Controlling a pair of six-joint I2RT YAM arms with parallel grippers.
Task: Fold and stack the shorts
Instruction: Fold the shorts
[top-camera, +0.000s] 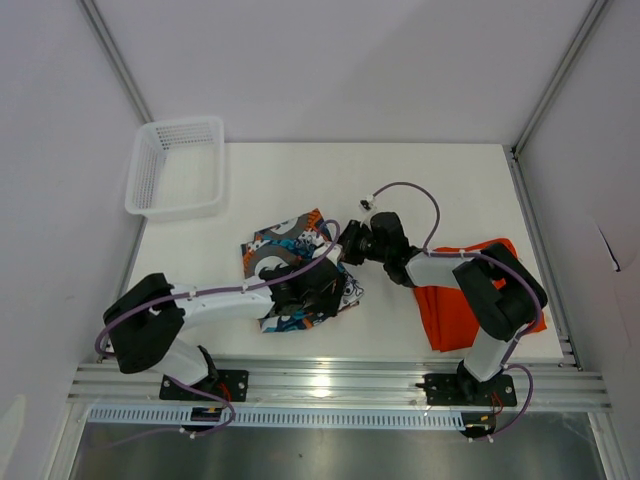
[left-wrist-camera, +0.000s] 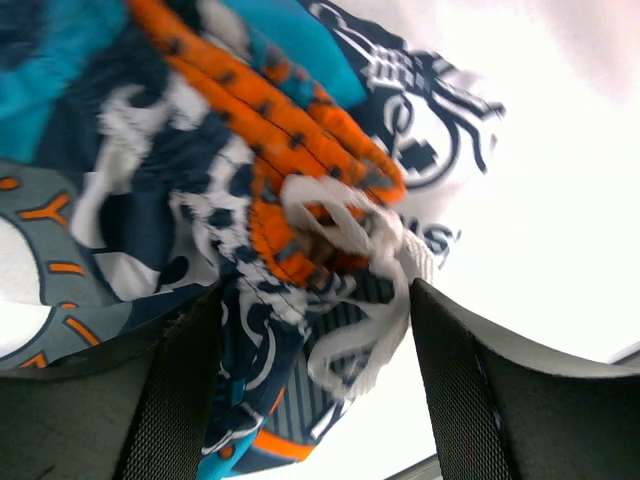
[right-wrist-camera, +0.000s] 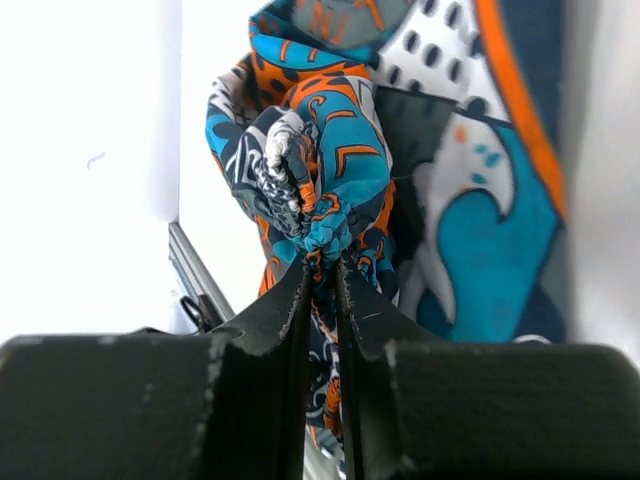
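At table centre: patterned shorts (top-camera: 285, 255) lie crumpled.
Left gripper (left-wrist-camera: 315, 400): arm stretched low, fingers spread wide around the cloth.
Right gripper (right-wrist-camera: 322, 290): elbow bent inward, pinching a bunched fold.
Orange shorts (top-camera: 445, 320): beside the right base.

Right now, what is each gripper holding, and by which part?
Right gripper is shut, pinching a bunched fold of the patterned shorts. Left gripper is open, its fingers either side of the white drawstring, gripping nothing.

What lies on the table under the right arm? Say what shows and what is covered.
The orange shorts lie flat beneath the right arm. Its elbow covers their middle, so a drawstring cannot be seen.
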